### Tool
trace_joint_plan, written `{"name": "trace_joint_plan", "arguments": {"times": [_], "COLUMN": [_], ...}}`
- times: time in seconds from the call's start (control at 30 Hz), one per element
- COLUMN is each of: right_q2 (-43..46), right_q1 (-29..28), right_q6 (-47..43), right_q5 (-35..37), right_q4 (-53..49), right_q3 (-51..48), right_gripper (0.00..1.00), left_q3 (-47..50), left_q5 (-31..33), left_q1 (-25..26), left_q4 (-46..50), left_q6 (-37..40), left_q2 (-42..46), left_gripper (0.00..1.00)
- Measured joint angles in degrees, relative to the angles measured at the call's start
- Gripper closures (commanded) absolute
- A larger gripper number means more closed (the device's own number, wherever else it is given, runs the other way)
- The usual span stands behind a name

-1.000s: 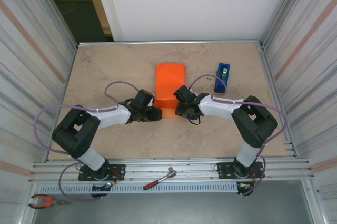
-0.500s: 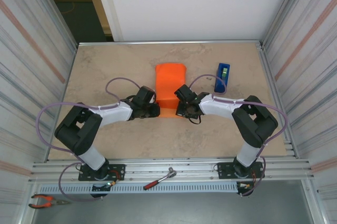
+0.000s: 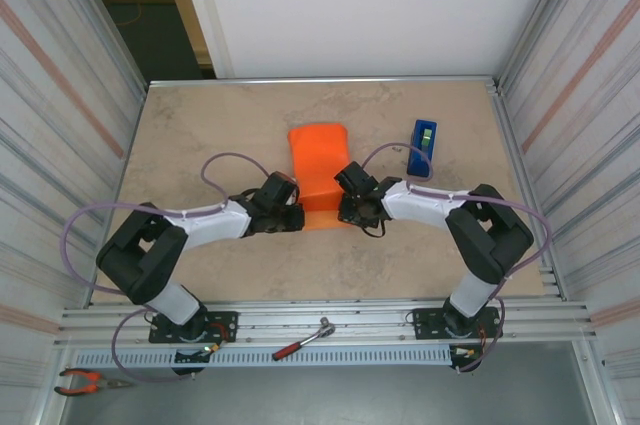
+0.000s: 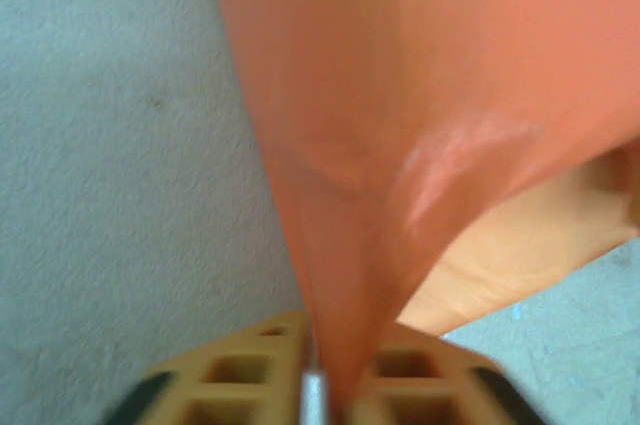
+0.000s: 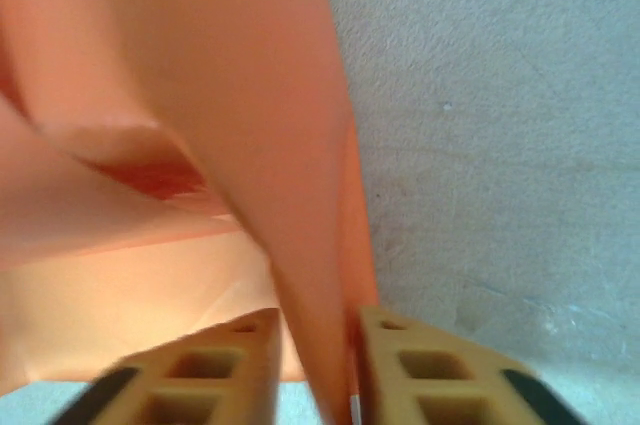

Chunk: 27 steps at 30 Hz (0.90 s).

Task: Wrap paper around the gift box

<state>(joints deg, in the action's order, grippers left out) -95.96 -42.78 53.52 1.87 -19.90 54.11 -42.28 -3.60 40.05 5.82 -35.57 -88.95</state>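
Curling upward, the bright orange paper (image 3: 318,160) is pinched at its near edge by left fingers (image 4: 240,377) and right fingers (image 5: 420,365).

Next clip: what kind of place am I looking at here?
Most likely a lab robot workcell, not a home: a table boxed in by ribbed panel walls, a slotted aluminium rail carrying the arm bases, and a ratchet lying on it and pliers in front of it.

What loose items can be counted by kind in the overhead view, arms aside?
Paper sheets: 1, the orange paper
Tape dispensers: 1, the blue tape dispenser
Hand tools: 2, the ratchet and the pliers, both off the tabletop, the ratchet on the near rail and the pliers on the grey surface in front of it
Total: 4
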Motion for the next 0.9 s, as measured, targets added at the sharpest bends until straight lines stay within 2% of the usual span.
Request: {"name": "trace_joint_plan", "arguments": {"times": [0.17, 0.23, 0.33, 0.5, 0.63, 0.77, 0.9], "right_q2": [4.83, 6.6, 7.63, 5.05, 1.27, -1.49, -2.93], "right_q1": [0.11, 0.26, 0.83, 2.36, 3.08, 3.28, 3.41], "right_q6": [0.07, -0.15, -0.46, -1.55, -2.62, -3.23, -3.43], "right_q5": [-0.17, -0.15, 0.0, -0.17, -0.24, -0.28, -0.44], "right_q4": [-1.25, -1.68, -1.99, -3.13, -2.73, -2.23, -1.97], "right_q3": [-0.61, -0.63, -0.55, 1.7, 4.68, 5.7, 5.7], "right_gripper": [0.17, 0.08, 0.04, 0.1, 0.23, 0.31, 0.45], "left_q3": [0.11, 0.09, -0.02, -2.56, -5.64, -7.02, -7.13], "left_q5": [1.18, 1.33, 1.16, 0.68, 0.0, -0.61, -0.55], "left_q1": [0.04, -0.17, -1.01, -2.86, -2.97, -2.97, -2.93], "left_q4": [2.58, 3.3, 3.63, 4.39, 3.76, 2.86, 2.45], "left_q6": [0.5, 0.9, 1.27, 1.81, 2.27, 2.56, 2.51], "left_q2": [3.3, 4.72, 5.64, 4.15, 0.59, -2.4, -4.09], "left_gripper": [0.37, 0.34, 0.34, 0.39, 0.52, 0.59, 0.7]}}
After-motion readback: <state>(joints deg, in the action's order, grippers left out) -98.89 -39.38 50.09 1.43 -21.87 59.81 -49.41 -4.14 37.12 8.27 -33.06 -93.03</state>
